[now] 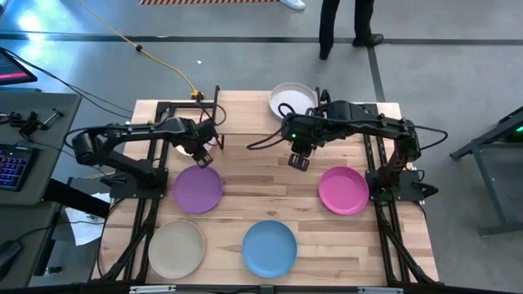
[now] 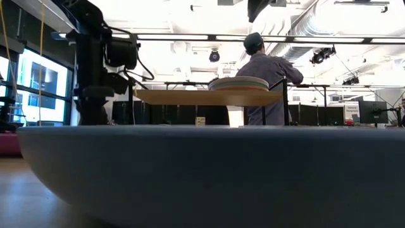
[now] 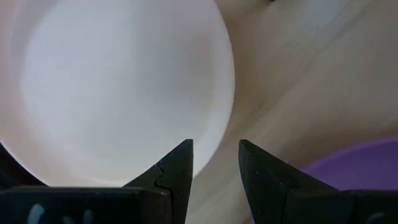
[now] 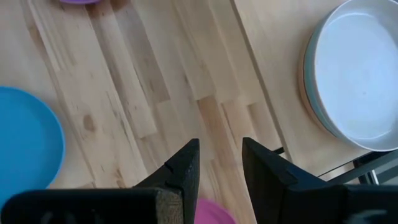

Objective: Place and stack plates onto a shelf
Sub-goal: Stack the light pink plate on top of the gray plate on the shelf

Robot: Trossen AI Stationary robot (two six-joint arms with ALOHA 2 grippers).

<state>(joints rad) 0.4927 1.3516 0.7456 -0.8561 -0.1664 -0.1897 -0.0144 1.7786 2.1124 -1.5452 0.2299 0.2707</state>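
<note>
From above, the shelf (image 1: pixel 270 114) stands at the far edge of the worktop (image 1: pixel 270 200), a stack of plates (image 1: pixel 291 99) on its right half. The left gripper (image 1: pixel 204 155) hovers over a pale plate (image 1: pixel 181 149) near the left edge, jaws narrow and empty. The right gripper (image 1: pixel 299 158) hangs mid-worktop, jaws narrow, empty. Purple plate (image 1: pixel 198 189), pink plate (image 1: pixel 343 190), beige plate (image 1: pixel 176 248) and blue plate (image 1: pixel 270 248) lie on the worktop.

Low view: the blue plate (image 2: pixel 202 171) fills the foreground; a person (image 2: pixel 269 76) stands behind the shelf (image 2: pixel 209 96).
</note>
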